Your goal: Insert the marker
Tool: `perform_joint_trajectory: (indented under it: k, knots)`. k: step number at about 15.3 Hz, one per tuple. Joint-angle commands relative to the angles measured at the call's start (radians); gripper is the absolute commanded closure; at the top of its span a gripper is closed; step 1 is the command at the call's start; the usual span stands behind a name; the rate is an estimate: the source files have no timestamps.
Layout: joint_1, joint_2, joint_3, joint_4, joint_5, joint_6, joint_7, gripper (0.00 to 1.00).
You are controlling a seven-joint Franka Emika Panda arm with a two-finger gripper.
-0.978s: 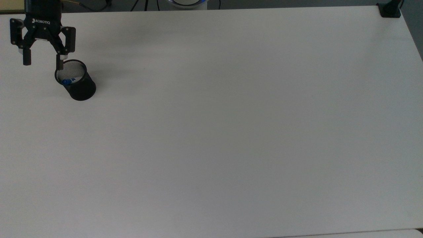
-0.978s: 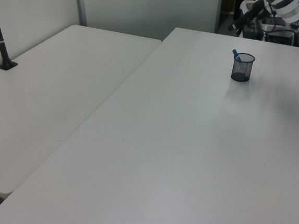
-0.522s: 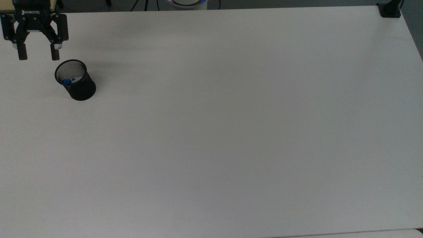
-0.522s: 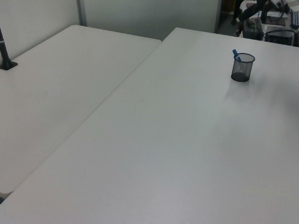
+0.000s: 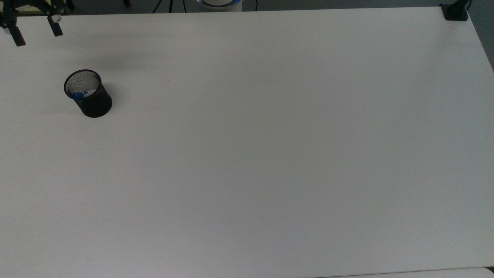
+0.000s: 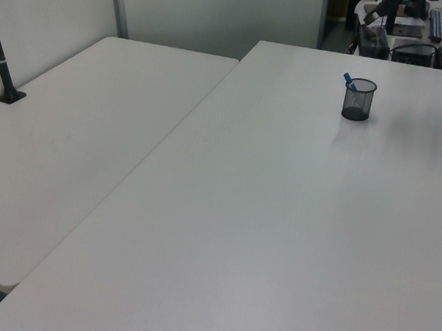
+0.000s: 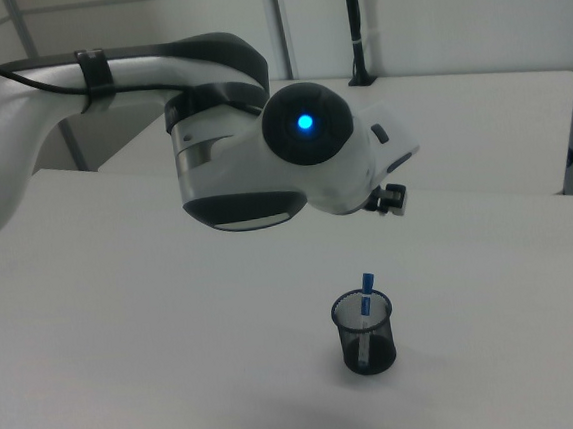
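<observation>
The marker [image 5: 80, 94] stands tilted inside the black mesh cup [image 5: 89, 96] on the table [image 5: 270, 154]. The end effector [image 5: 36, 31], fingers spread and empty, hangs at the top view's far left, well apart.

In the top view, the gripper [image 5: 36, 33] is at the upper left corner, cut by the picture's edge, so mostly its two black fingers [image 5: 55, 27] are seen. The fingers stand well apart from each other, with nothing between them, and they point down toward the bottom of the top view (each one is slightly tilted). In the right view, the arm [image 7: 126, 103] comes in from the right view's left as a thick white link. It ends in a large rounded joint [image 7: 306, 148] with a lit blue ring light [image 7: 305, 124] on its dark face.
</observation>
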Motion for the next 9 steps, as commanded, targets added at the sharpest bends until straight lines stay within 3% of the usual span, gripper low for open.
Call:
perform_joint_trajectory:
  k: [1, 4, 9]
  knots:
    - [0.005, -0.010, -0.050, 0.051, -0.100, -0.191, 0.053, 0.12]
    - [0.005, -0.010, -0.060, 0.106, -0.195, -0.316, 0.131, 0.11]
    - [0.016, -0.010, -0.049, 0.189, -0.266, -0.435, 0.339, 0.11]
